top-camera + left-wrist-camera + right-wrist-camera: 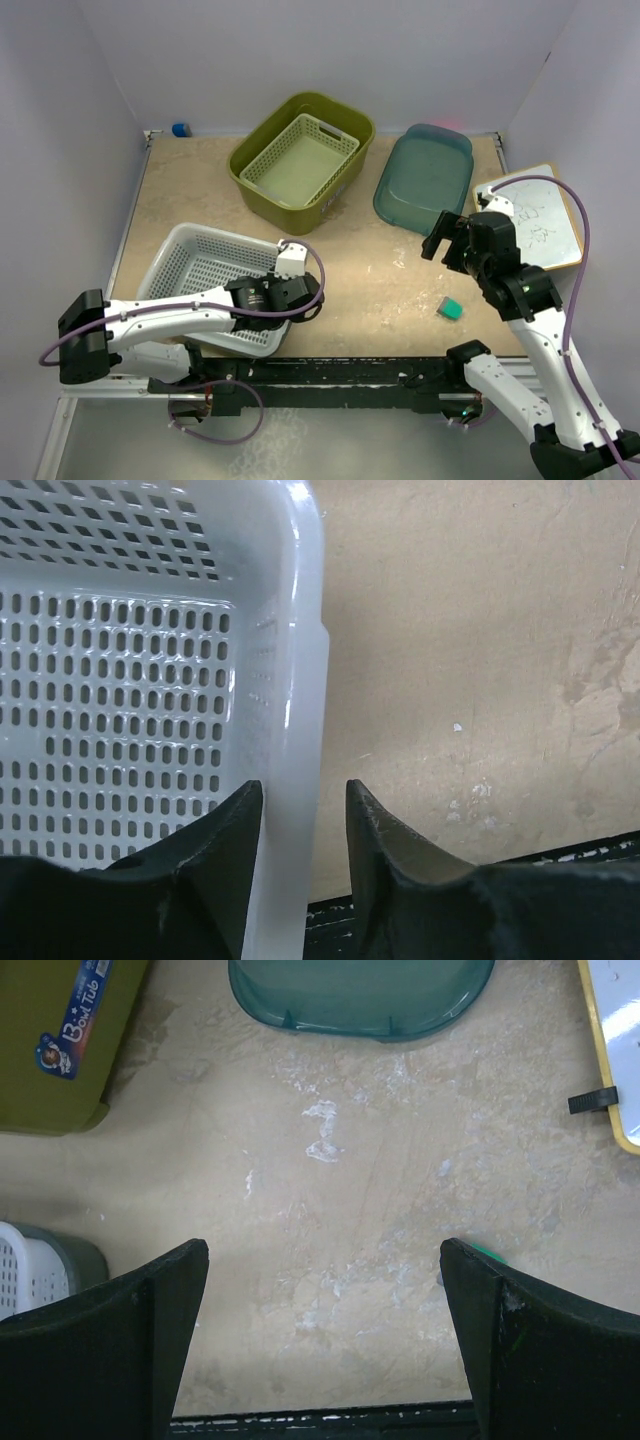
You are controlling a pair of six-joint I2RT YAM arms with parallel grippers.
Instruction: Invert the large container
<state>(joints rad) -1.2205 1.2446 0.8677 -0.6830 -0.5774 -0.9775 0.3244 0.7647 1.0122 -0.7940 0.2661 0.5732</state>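
A white perforated basket (200,270) lies at the near left of the table; the left wrist view shows its right wall and rim (300,630). My left gripper (288,305) straddles that rim (302,785): one finger is inside against the wall, and the other is outside with a small gap to the rim, so the jaws are not pinched. An olive tub (255,190) stands at the back with a pale green basket (300,160) nested in it. My right gripper (447,240) hangs wide open and empty above bare table (322,1245).
A teal container (425,175) lies at the back right, its edge in the right wrist view (360,995). A whiteboard (535,215) lies at the right edge. A small green block (452,309) sits near the right arm. A black rail runs along the near edge.
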